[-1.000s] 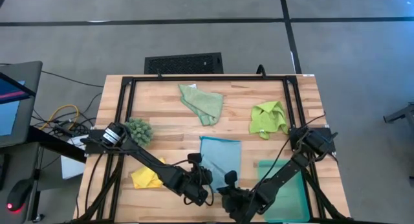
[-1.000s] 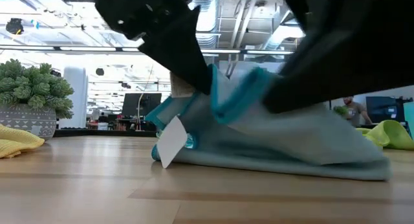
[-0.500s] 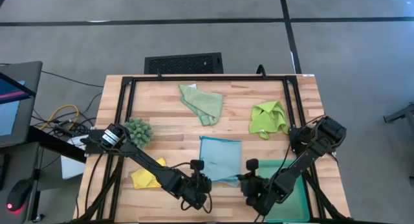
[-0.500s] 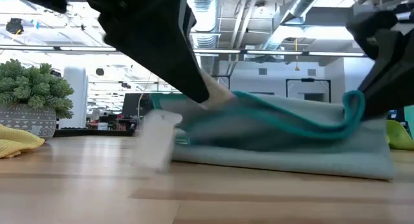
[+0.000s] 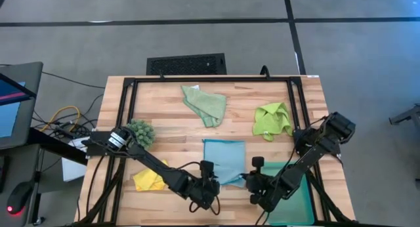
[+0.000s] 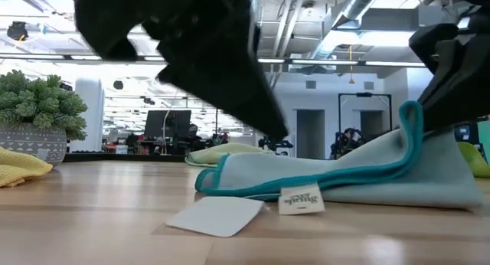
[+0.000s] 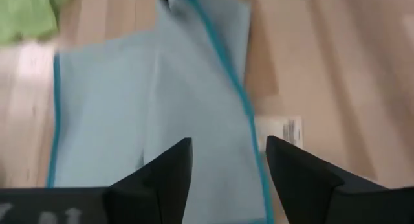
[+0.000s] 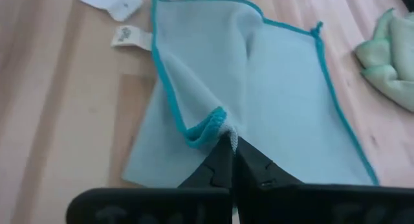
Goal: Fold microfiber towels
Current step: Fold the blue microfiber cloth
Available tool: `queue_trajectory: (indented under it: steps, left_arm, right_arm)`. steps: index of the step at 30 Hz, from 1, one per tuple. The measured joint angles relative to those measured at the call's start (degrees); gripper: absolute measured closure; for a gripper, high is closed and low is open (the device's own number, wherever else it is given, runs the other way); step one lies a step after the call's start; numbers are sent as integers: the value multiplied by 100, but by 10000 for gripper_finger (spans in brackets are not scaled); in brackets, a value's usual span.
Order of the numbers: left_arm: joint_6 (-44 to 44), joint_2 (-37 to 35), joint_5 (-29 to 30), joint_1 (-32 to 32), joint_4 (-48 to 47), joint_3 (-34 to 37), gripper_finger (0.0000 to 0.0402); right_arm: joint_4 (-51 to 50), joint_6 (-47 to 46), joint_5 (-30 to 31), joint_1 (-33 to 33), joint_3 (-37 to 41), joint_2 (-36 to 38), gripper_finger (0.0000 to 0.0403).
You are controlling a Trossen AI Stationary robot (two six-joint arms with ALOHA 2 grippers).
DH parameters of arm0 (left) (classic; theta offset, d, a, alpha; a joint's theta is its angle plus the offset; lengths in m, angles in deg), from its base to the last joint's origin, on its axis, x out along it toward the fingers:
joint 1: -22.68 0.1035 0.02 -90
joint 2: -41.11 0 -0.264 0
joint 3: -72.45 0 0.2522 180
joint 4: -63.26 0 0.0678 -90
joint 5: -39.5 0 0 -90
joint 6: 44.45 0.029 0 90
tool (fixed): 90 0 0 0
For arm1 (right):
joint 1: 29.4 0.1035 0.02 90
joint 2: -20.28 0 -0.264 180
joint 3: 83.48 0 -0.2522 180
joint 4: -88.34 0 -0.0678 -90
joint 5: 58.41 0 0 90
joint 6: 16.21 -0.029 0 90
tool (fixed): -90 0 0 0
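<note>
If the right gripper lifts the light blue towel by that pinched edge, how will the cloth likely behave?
Probably floppy: the light blue towel already drapes and bunches where the right gripper pinches its teal hem. It looks light, lying thin on the table. The unheld part would likely sag and unfold, since the left gripper stands open above it.

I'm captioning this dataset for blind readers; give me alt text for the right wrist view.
The right gripper, shut, pinches a teal-edged corner of the light blue towel, which lies partly folded on the wooden table. Two white tags lie off its far corner, and a pale sage green towel shows at the edge.
</note>
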Motion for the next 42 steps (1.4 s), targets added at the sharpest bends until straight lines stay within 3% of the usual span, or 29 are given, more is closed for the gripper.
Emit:
queue_trajectory:
  steps: [7, 10, 21, 31, 42]
  left_arm:
    - [1077, 532, 558, -26, 1242, -34, 218]
    - [1084, 682, 904, -23, 973, -24, 228]
    - [397, 717, 968, -4, 105, -24, 281]
    - [-12, 713, 1051, -26, -614, -32, 391]
    - [-329, 279, 1377, -291, -937, -24, 401]
  right_arm:
    - [89, 119, -181, -56, -4, -39, 391]
    - [204, 303, -181, 46, -8, -39, 391]
    - [-353, -160, 209, 118, 1, 76, 393]
    - [-375, -283, 228, 33, 27, 84, 384]
    - [-233, 48, 78, 273, 29, 84, 381]
